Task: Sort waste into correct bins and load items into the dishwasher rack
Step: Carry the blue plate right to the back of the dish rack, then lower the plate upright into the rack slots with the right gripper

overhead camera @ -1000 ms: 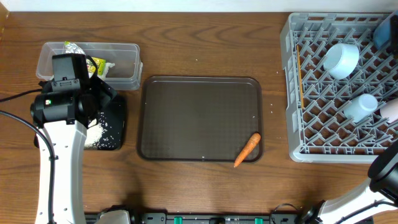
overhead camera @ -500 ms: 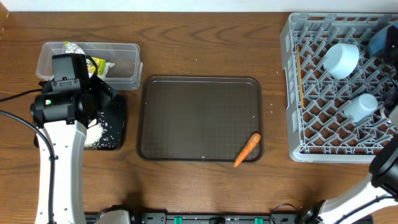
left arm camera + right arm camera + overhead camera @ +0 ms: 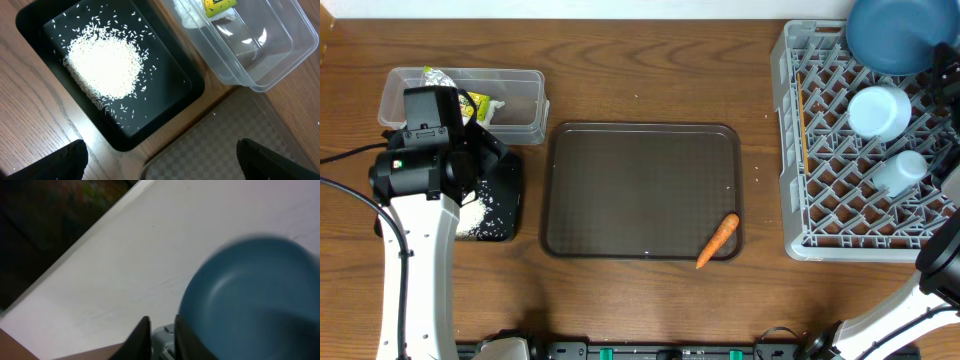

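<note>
On wood table (image 3: 650,70): tray (image 3: 640,190) ctr, rack (image 3: 790,150) rt; white wall (image 3: 570,8) behind.

1. The rice (image 3: 102,67) is a heap of loose white grains in the black tray (image 3: 170,105), with stray grains scattered around it.
2. The clear tub (image 3: 280,65) stands just beside the black tray at my left on the counter. The crinkled yellow-green wrapper (image 3: 438,78) lies in the tub's left end.
3. The carrot (image 3: 718,241) is small and orange. It lies slantwise at the near right corner of the brown tray (image 3: 640,190), its thin end over the rim.
4. The grey rack (image 3: 787,150) stands at my right.
5. The dark-blue dish (image 3: 892,35) is at the rack's far corner, hollow side showing and blurred in my right wrist view.
6. A white cup (image 3: 880,110) and a smaller pale cup (image 3: 900,170) rest in the rack, close to each other.
</note>
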